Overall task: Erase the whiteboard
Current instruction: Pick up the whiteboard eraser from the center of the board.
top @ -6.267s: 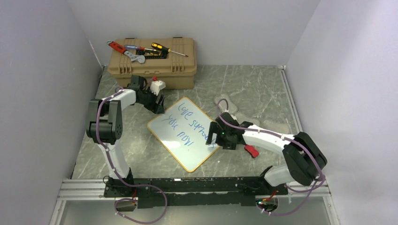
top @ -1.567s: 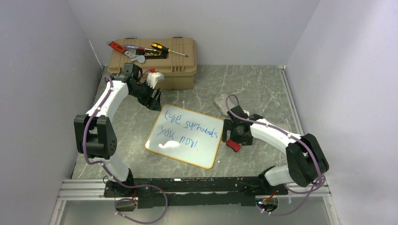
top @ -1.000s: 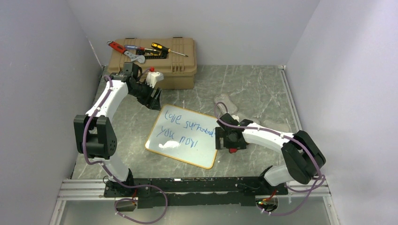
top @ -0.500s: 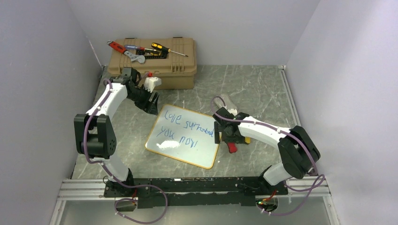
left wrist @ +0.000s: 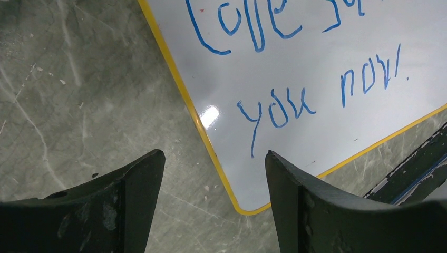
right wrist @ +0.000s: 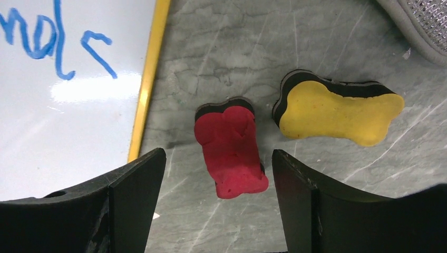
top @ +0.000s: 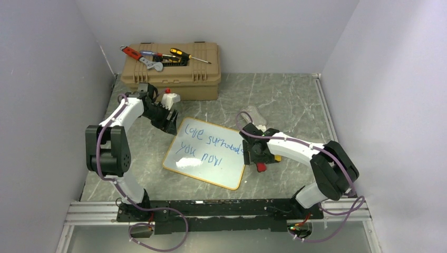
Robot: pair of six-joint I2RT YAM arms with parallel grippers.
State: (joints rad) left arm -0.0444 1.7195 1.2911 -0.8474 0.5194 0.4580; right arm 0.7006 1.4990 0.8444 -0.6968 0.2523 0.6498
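Top view: the whiteboard [top: 205, 153] lies flat and skewed on the table [top: 284, 100], all of its blue writing unerased. The left gripper [top: 169, 124] is at its far left corner. The right gripper [top: 256, 153] is just off its right edge.

Left wrist: jaws wide apart, holding nothing. The board's yellow-tan frame runs through the gap between them, writing ahead of the jaws and table under one finger [left wrist: 132, 184].

Right wrist: jaws wide apart and empty. The red eraser [right wrist: 232, 150] is centred in the gap on the table, not touched. The yellow eraser [right wrist: 337, 113] is ahead of one jaw and the board edge is outside the other.

Judgement: the board looks stiff, light and glossy, so it is likely to skate under wiping. Pin it down at the frame corner, not on the writing face.
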